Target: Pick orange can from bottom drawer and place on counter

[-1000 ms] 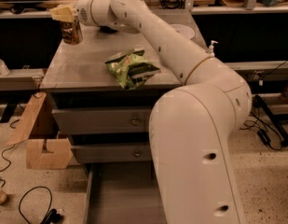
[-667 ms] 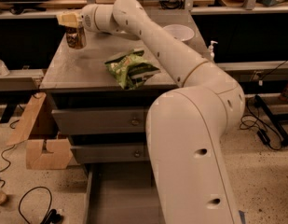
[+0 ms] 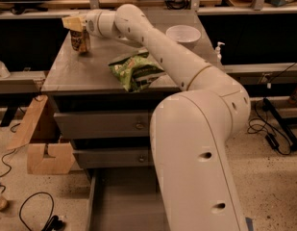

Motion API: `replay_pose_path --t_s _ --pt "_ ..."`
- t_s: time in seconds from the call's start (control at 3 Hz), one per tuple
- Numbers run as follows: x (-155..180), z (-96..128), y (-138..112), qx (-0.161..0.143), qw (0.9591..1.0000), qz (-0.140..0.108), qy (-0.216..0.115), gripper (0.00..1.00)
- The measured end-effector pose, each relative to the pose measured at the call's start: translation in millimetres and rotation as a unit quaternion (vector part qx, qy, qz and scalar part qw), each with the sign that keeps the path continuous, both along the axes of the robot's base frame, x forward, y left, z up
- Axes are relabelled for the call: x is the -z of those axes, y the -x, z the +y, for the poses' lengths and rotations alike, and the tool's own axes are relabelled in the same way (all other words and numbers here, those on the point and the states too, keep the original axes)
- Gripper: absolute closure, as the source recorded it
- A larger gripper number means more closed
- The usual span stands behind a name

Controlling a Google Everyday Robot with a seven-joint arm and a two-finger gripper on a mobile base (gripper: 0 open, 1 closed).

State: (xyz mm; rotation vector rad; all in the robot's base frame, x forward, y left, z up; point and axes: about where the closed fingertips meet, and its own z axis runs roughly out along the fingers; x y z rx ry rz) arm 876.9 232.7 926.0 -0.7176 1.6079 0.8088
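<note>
Over at the far left corner of the counter (image 3: pixel 80 71), the gripper (image 3: pixel 76 28) sits at the end of the white arm (image 3: pixel 157 47), which reaches up and across from the big rounded base in front of me. Its tan fingers (image 3: pixel 71 23) are opening at the top of the orange can (image 3: pixel 80 41). The can is upright, with its bottom edge right down at the grey surface. From where I stand I cannot tell if it is touching or a hair above.

Near the middle of the counter, partly under the arm, lies 1 crumpled green chip bag (image 3: pixel 133 71). A white bowl (image 3: pixel 183 35) sits toward the back right, well apart from the can.

Below the slab are 2 closed drawer fronts (image 3: pixel 105 125), each with a small round knob. Beneath them the bottom drawer (image 3: pixel 121 201) is pulled out, and its flat grey floor shows to the left of the robot's body.

On the floor to the left, a notched wooden piece (image 3: pixel 44 155) leans against the cabinet, with a black cable (image 3: pixel 35 211) looped in front of it. A small white pump bottle (image 3: pixel 219 49) stands just past the counter's right edge.
</note>
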Motion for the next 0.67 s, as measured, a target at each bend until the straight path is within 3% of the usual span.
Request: replay_pose_path --t_s 0.67 --pt "2.6 6.1 1.7 -0.004 1.0000 0.002 0.000 0.36"
